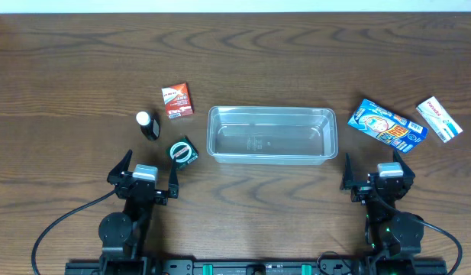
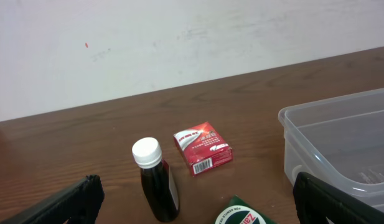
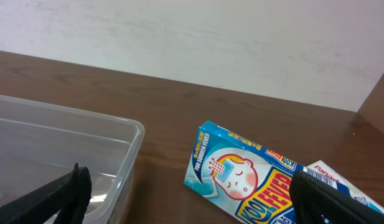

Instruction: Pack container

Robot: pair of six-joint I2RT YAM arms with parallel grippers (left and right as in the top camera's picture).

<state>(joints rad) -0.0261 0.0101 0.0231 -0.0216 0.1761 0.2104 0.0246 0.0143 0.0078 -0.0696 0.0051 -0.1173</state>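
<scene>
The clear plastic container (image 1: 271,134) sits empty mid-table; its corner shows in the left wrist view (image 2: 341,146) and in the right wrist view (image 3: 67,152). Left of it are a red box (image 1: 176,100), a dark bottle with a white cap (image 1: 148,125) and a green box (image 1: 183,151). Right of it are a blue Koolfever box (image 1: 386,126) and a white box (image 1: 439,118). My left gripper (image 1: 143,177) is open and empty, near the green box. My right gripper (image 1: 377,174) is open and empty, below the blue box.
The table is dark wood. A white wall runs along its far edge. The bottle (image 2: 155,180) stands upright between my left fingers' line of sight, with the red box (image 2: 203,147) behind it. The blue box (image 3: 248,177) stands on its long edge ahead of my right gripper.
</scene>
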